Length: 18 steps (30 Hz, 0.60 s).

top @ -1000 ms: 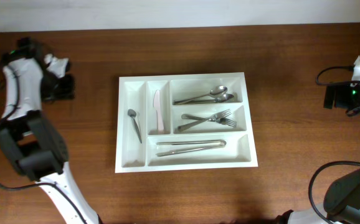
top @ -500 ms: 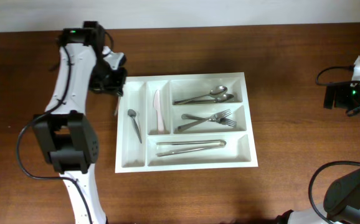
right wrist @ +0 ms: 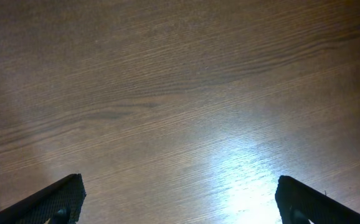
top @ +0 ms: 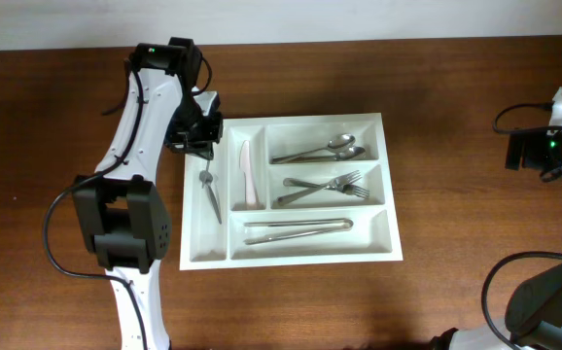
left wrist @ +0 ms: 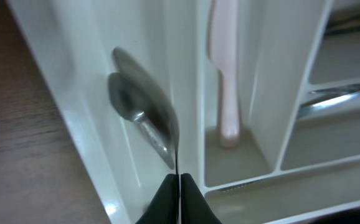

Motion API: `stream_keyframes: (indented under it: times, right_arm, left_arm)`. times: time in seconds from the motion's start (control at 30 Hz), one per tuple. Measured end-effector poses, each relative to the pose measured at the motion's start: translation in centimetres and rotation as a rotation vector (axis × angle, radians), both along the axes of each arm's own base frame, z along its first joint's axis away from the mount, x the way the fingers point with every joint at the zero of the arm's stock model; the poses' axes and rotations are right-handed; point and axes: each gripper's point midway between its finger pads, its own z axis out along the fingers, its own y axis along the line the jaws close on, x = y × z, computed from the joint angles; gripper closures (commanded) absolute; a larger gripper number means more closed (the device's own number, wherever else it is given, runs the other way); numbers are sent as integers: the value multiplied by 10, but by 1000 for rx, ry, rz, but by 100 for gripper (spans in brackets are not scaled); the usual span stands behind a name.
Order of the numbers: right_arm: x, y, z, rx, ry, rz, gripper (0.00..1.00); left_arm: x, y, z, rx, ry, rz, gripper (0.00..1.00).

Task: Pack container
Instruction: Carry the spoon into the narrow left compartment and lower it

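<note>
Two spoons meet at the left end of the tray point(top: 286, 262), which sits mid-table with its narrow slots toward my left arm. My left gripper point(left wrist: 179, 198) is pinched tight on the thin handle of one spoon point(left wrist: 152, 127), its bowl hanging over the outermost narrow slot. A second spoon point(top: 211, 198) lies in that same slot. The hold is on the handle's bare edge, so I judge the spoon could pivot or slide out before I mean it to. Let go from this height, it may strike the one below and bounce, or catch the outer wall and tip onto the table point(top: 28, 146). A drift to the right would put it on the divider, or in with the white knife point(left wrist: 223, 74) next door. Going lower risks my fingers nudging the wall and shifting the whole tray. Far right, my right gripper point(right wrist: 180, 190) hangs spread wide over bare wood, holding nothing, well apart from the tray. I see no hazard from it.
</note>
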Motion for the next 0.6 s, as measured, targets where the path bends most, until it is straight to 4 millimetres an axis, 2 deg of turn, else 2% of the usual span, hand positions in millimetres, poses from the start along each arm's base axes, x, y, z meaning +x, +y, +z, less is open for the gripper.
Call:
stream_keyframes:
  times: [0.1,0.37,0.4,0.5,0.6]
  right_arm:
    - [0,0,0,0,0,0,1]
    - [0,0,0,0,0,0,1]
    - [0,0,0,0,0,0,1]
    - [0,0,0,0,0,0,1]
    - [0,0,0,0,0,0,1]
  left_arm:
    - [1,4,-1,18,-1,15,82]
    - [5,6,-1,33,-15,33,68]
    - [7,6,-1,32,-23,33,60]
    - [14,5,-2,30,-55,29,1]
    - [26,4,-2,22,-106,22,1]
